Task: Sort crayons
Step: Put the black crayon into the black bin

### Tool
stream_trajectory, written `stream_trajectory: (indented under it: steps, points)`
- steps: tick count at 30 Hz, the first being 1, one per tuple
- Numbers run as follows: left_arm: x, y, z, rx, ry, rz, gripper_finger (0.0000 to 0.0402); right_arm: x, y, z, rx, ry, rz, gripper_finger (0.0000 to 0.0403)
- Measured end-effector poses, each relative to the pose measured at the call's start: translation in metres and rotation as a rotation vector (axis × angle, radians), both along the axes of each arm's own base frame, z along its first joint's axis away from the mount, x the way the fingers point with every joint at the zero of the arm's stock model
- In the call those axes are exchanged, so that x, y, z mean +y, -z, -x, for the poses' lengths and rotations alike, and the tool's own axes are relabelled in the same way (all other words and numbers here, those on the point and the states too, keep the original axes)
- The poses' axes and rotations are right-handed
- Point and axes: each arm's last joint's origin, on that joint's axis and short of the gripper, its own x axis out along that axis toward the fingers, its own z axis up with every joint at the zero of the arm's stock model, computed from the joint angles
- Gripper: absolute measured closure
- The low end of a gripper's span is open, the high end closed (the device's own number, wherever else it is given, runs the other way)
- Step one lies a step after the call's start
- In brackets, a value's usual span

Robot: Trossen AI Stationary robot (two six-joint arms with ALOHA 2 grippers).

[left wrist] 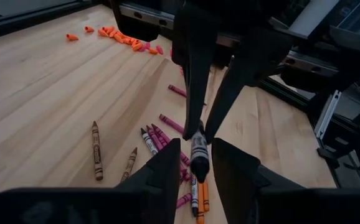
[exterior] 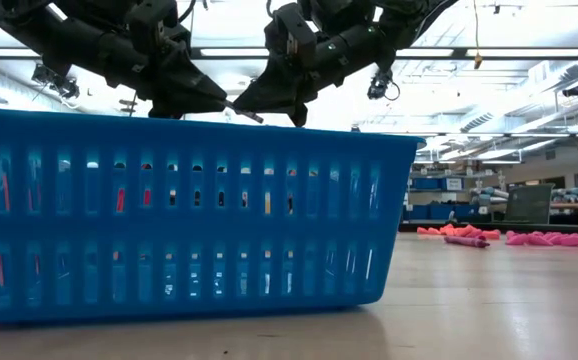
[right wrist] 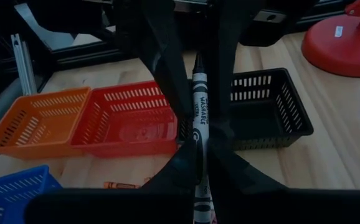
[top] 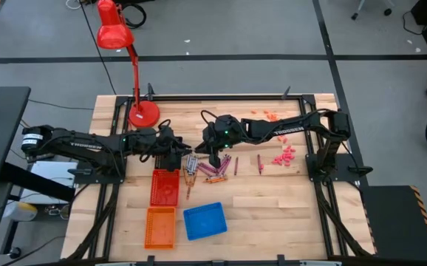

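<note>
My right gripper [top: 213,157] hangs above the crayon pile [top: 207,170], shut on a grey crayon [right wrist: 198,99] with a dark tip. My left gripper [top: 175,153] faces it from the table's left, open. Its fingers [left wrist: 167,177] stand on either side of the crayon's free end [left wrist: 198,155], with narrow gaps showing. Loose crayons in magenta, brown and orange [left wrist: 152,140] lie flat on the wooden table [top: 272,207] below both grippers. My right gripper pinches the crayon's wrapped shaft [right wrist: 198,134] between its two fingers [left wrist: 195,74], with the pointed end sticking out ahead toward the left gripper. The fingers slant down from the table's right and run roughly along the crayon. The crayon is lifted clear of the table.
A black basket [right wrist: 273,106], a red one [top: 165,186], an orange one [top: 160,227] and a blue one [top: 205,220] stand near the table's front left. A red desk lamp [top: 143,111] stands at the far left. Small pink bits [top: 284,157] and orange bits [top: 265,114] lie to the right.
</note>
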Motion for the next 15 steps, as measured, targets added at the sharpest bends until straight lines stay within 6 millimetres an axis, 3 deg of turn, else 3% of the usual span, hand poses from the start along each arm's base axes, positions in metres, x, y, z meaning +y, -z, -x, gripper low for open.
stream_trajectory:
  steps: [9, 15]
  points:
    - [0.0000, -0.0001, 0.0000, 0.000, 0.001, 0.000, 0.0365, 0.0007, 0.0001, 0.0000, 0.000, -0.003, 0.003, 0.0368]
    - [0.0000, 0.0000, 0.0000, 0.000, -0.001, 0.008, 0.0367, 0.0012, 0.0000, -0.0001, 0.000, -0.003, -0.001, 0.0361]
